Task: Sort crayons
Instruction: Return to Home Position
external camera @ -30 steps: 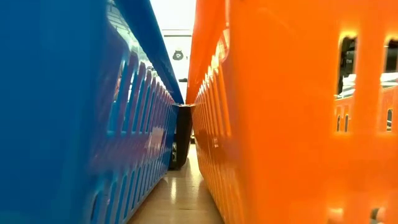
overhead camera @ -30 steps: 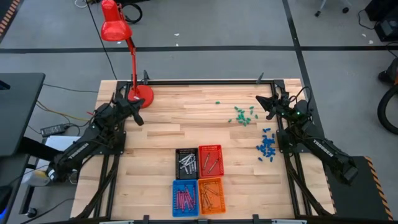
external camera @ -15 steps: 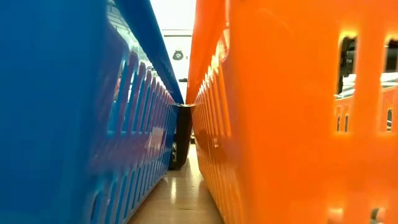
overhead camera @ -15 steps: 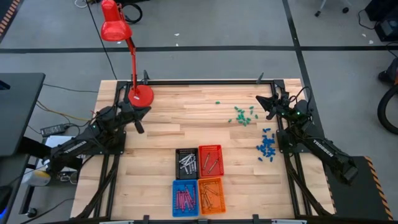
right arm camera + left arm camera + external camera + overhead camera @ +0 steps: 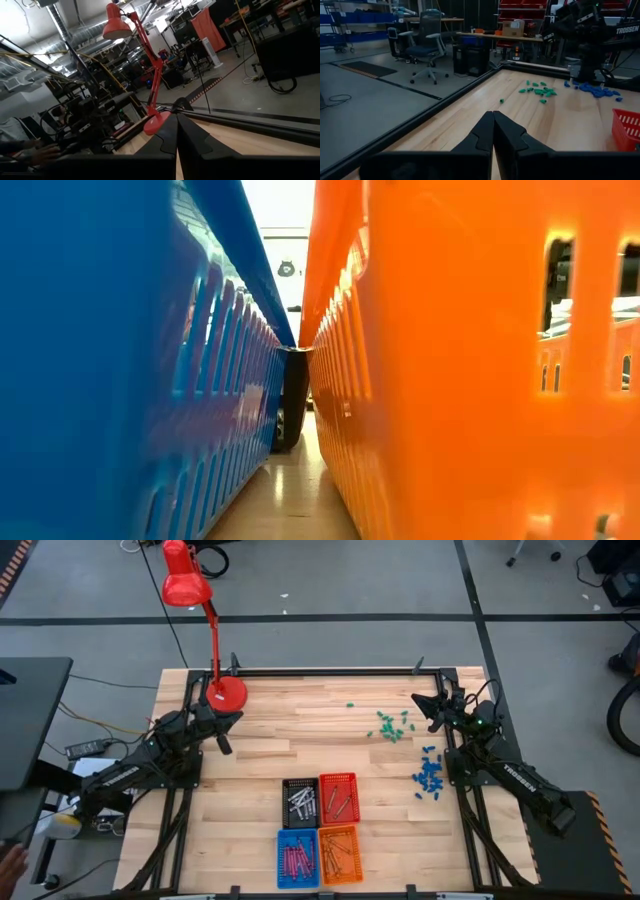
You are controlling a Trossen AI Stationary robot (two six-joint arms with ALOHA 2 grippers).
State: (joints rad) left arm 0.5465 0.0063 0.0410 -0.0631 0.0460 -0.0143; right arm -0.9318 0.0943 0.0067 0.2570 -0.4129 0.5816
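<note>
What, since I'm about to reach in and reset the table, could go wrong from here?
The left gripper sits close to the red lamp; a swing of that arm could tip it. The loose green pieces and blue pieces lie just beside the right gripper; a low sweep could scatter them off the table. Both pairs of jaws are shut.

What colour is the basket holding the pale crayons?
The basket is black; the high view shows it best.
</note>
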